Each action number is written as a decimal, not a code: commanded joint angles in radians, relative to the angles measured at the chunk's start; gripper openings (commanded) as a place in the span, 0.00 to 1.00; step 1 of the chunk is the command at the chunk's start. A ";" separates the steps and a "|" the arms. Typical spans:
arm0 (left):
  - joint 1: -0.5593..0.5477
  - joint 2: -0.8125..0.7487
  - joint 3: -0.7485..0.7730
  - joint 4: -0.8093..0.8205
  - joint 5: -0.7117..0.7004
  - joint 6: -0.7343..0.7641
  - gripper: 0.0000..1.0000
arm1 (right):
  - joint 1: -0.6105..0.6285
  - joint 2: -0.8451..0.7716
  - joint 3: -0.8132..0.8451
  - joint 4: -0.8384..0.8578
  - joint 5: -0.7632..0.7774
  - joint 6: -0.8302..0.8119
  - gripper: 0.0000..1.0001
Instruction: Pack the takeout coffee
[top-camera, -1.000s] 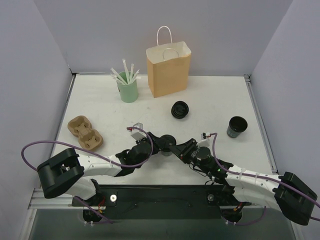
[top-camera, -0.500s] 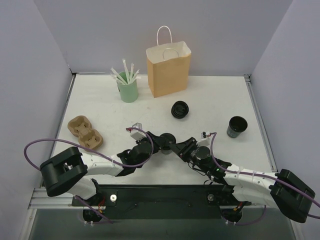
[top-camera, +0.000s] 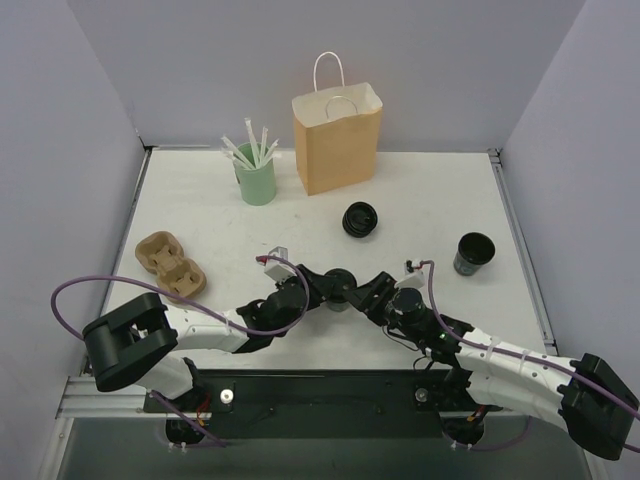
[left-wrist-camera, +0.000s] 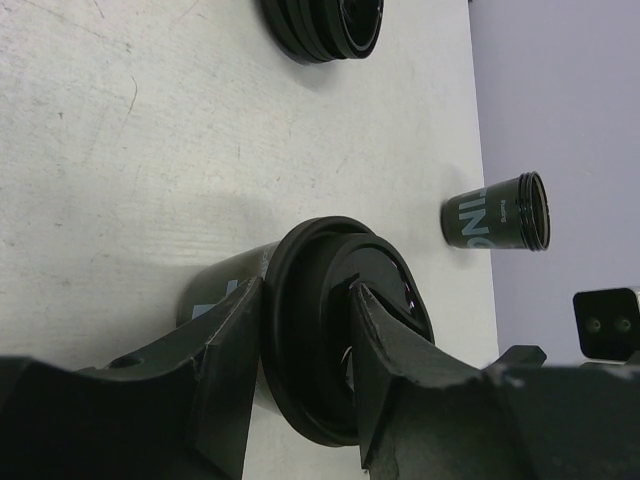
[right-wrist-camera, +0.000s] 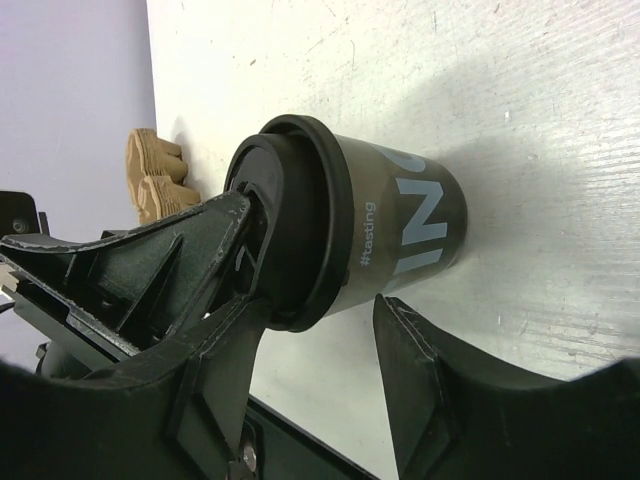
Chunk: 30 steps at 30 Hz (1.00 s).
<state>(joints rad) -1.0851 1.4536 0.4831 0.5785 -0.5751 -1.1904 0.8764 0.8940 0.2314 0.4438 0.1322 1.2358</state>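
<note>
At lower centre, the upright lidded black cup (top-camera: 338, 288) stands between both arms, the left gripper (left-wrist-camera: 305, 375) clamped on its lid (left-wrist-camera: 335, 340), the right gripper (right-wrist-camera: 320, 350) apart around its body.

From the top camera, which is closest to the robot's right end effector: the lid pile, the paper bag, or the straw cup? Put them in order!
From the right end effector:
1. Lid pile, just beyond it, mid-table.
2. Paper bag, at the back, centre.
3. Straw cup, back left, about as far as the bag; too close to call.
</note>
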 joint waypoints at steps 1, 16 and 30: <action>-0.029 0.059 -0.044 -0.284 0.116 0.029 0.46 | -0.005 -0.015 0.040 -0.007 0.007 -0.013 0.50; -0.029 0.063 -0.032 -0.305 0.110 0.026 0.46 | -0.004 -0.093 0.029 -0.040 0.020 -0.002 0.50; -0.033 0.057 -0.021 -0.324 0.106 0.028 0.46 | -0.059 0.020 0.010 0.027 0.001 0.028 0.51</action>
<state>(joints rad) -1.0992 1.4563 0.5011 0.5537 -0.5404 -1.1950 0.8505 0.8635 0.2344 0.3958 0.1474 1.2556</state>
